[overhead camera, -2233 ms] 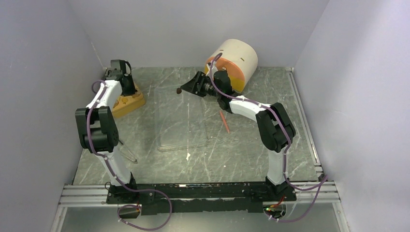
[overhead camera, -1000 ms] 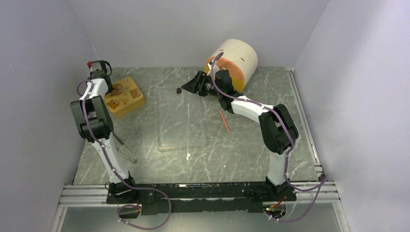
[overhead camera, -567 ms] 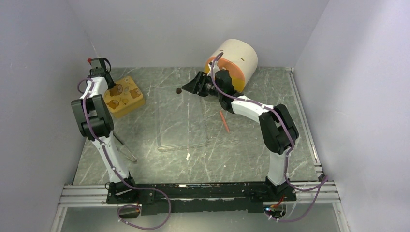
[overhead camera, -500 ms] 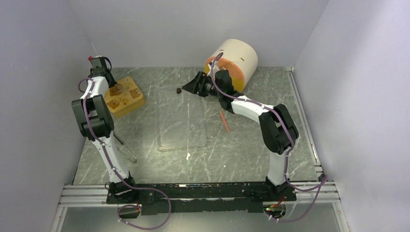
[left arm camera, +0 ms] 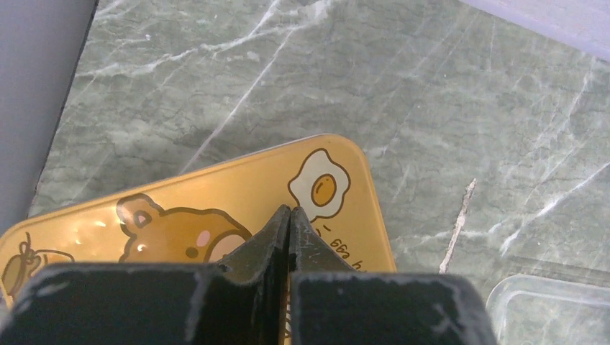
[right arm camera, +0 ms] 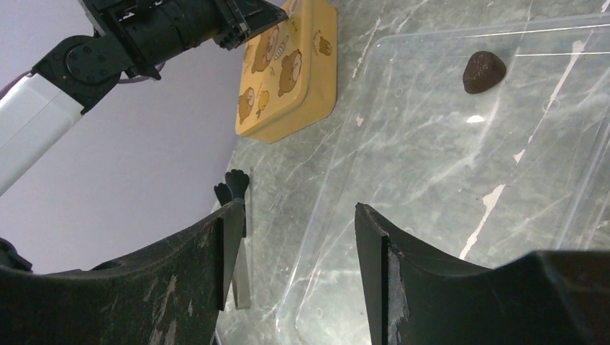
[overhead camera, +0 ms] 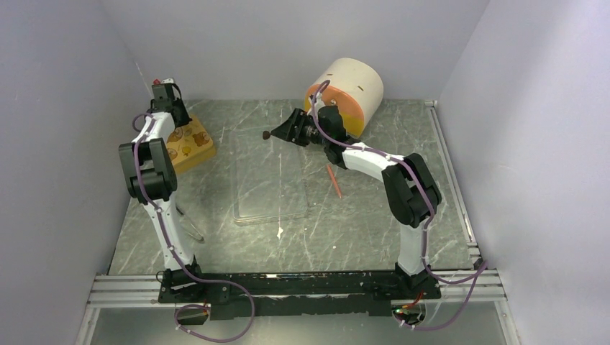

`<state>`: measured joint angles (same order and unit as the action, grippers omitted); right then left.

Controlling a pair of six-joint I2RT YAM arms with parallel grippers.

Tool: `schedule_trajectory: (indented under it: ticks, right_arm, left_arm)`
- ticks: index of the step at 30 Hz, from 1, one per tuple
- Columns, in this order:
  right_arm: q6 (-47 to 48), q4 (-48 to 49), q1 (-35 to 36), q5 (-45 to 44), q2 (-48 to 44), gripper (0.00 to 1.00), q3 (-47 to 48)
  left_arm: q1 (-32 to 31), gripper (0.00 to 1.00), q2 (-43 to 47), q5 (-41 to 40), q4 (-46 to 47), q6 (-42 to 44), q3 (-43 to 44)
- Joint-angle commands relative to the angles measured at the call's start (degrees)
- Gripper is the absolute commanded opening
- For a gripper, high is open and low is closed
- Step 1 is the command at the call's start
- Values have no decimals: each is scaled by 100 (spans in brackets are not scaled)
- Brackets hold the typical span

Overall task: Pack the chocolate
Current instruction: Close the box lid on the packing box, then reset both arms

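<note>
Hard to fix the stage: one dark chocolate [right arm camera: 483,71] lying inside the clear plastic tray [right arm camera: 431,237], upper right of the right wrist view, at the tray's far end in the top view; fits either a piece just set down or one waiting to be lifted on toward the yellow bear-print tin [overhead camera: 188,144] at upper left. Right tool [right arm camera: 298,237] spread wide, holding nothing, poised over the tray with the chocolate ahead of it. Left tool [left arm camera: 288,223] pinched fully together, tips meeting over the tin's lid beside the fried-egg print, gripping nothing visible; contact with the lid not clear. Lid apparently on the tin, so packing there would likely call for lifting it. Also on the counter [overhead camera: 374,215]: a red stick [overhead camera: 334,180] right of the tray.
</note>
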<state>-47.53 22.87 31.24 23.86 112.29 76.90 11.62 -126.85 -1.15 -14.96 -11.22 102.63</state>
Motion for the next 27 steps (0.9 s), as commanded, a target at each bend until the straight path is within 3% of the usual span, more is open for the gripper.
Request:
schedule_trajectory:
  ticks: [1,8,15,17,19,21,27]
  right_arm:
    - [129,63,40,-143,-117,63,262]
    - [315,-226,142,-291,-631,63,22]
    - [831,-965,155,-1008,-1711,69,-687]
    - [1053,-1369,150,-1325,-2015,76,-749]
    - [1283,-1799,147,-1576,-2313,92,-733]
    - [1490,-2155,152,-1859,-2648,99,-785]
    - [1736,-3071,150,-2800,-3756,100,-1281]
  left_arm:
    - [61,6,-138,124,-510,190,278]
    - [70,11,455,105,-1069,158,640]
    - [-150,44,1809,1169,-1072,-213,-399]
    - [-366,47,2254,1351,-977,-253,-826]
    - [-685,49,2606,1702,-903,-336,-1196]
    - [-1176,53,3002,1932,-782,-414,-1599]
    - [-2546,56,4353,1682,-193,-476,-2802]
